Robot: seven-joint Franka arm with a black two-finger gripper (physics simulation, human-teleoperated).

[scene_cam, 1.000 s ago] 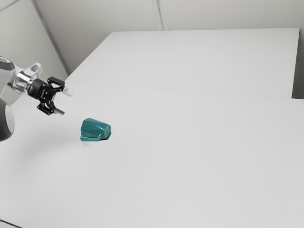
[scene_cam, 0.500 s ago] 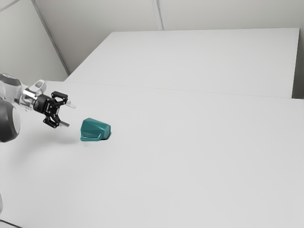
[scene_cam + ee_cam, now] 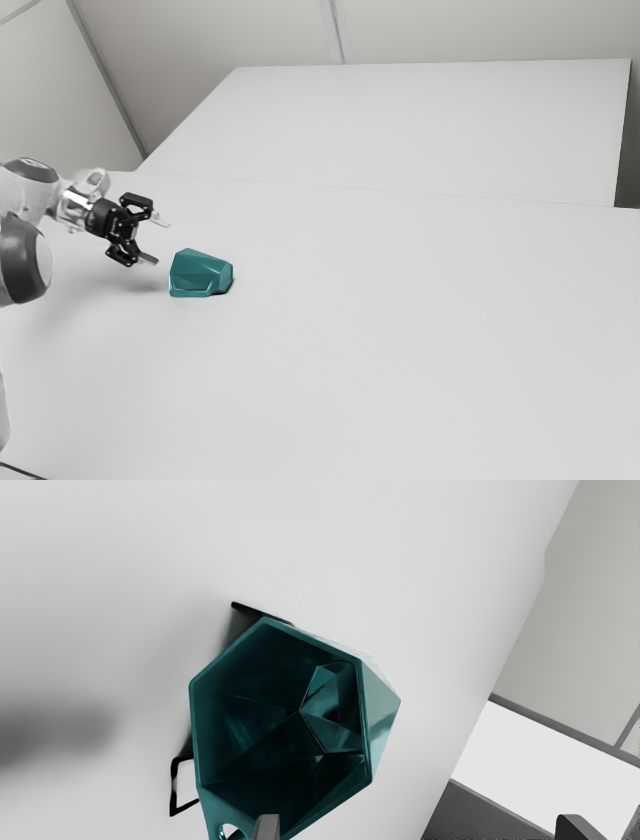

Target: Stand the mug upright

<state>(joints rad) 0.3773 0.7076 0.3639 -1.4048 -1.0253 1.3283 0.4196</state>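
On the exterior view's left, your gripper (image 3: 162, 243) hovers near the tipped mug (image 3: 200, 273), jaws wide apart and empty!

Mug (image 3: 382, 720) — glossy, faceted; table (image 3: 390, 555) — matt, smooth.

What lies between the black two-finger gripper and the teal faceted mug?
Between the gripper and the mug lies a bare stretch of white table, seen in the exterior view.
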